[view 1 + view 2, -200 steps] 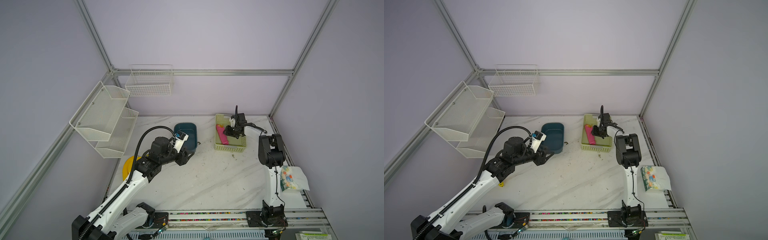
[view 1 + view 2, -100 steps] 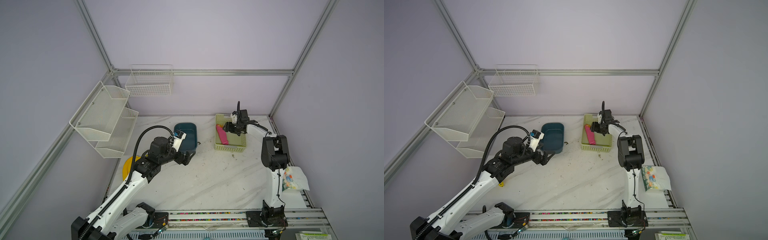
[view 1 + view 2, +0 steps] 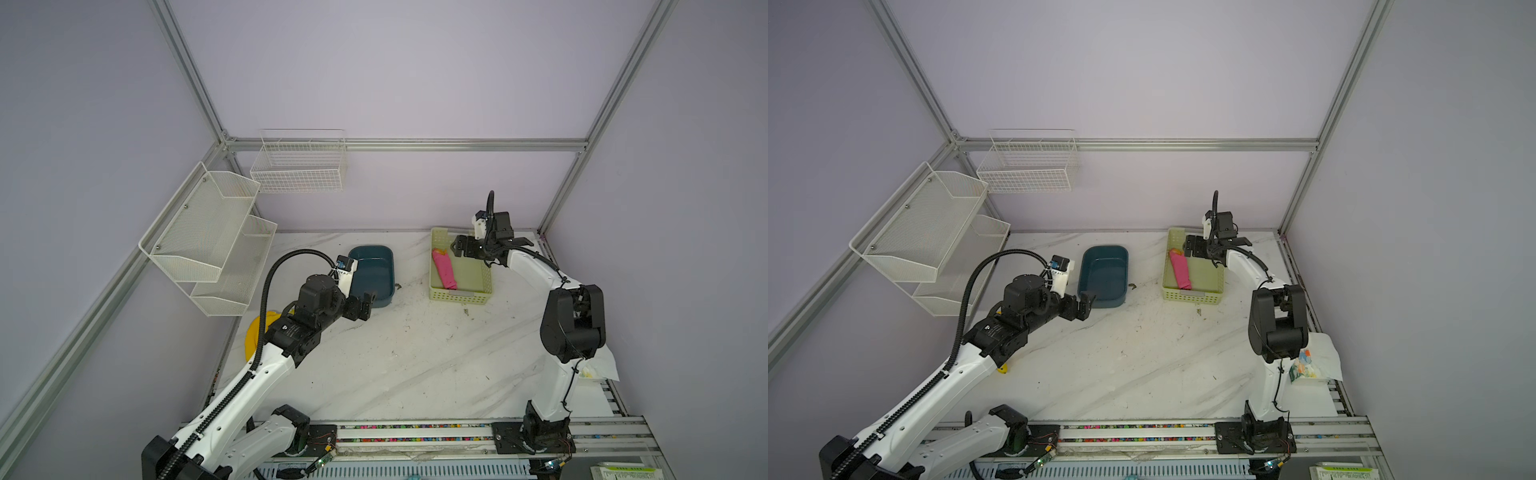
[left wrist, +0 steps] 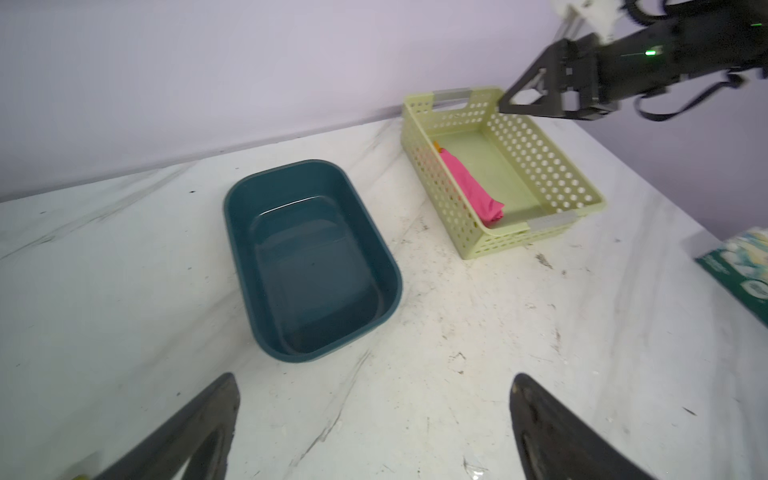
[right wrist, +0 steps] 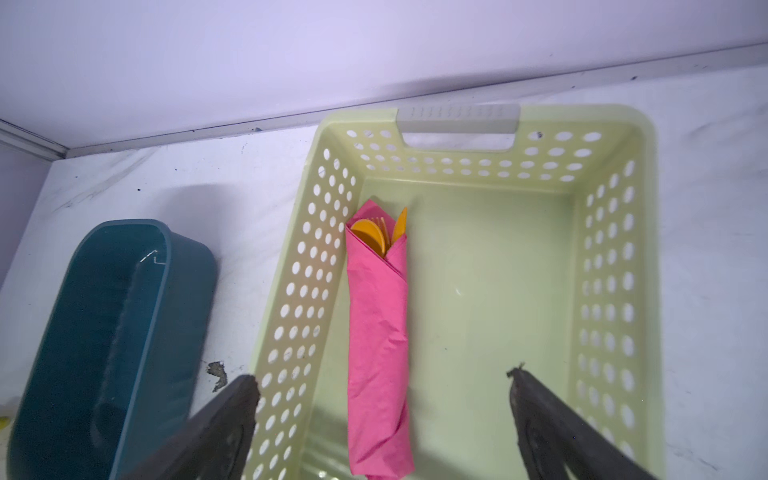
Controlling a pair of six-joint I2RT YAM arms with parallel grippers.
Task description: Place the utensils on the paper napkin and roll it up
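The pink paper napkin (image 5: 378,340), rolled round the orange plastic utensils (image 5: 370,235), lies in the pale green holey plastic basket (image 5: 611,291), job looks done, so L gripper (image 4: 374,378) & R gripper (image 5: 382,378) gape, holding nothing.

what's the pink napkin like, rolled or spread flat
Rolled: the paper napkin is a tube lying in the green basket along one wall, orange utensils poking out of one end.
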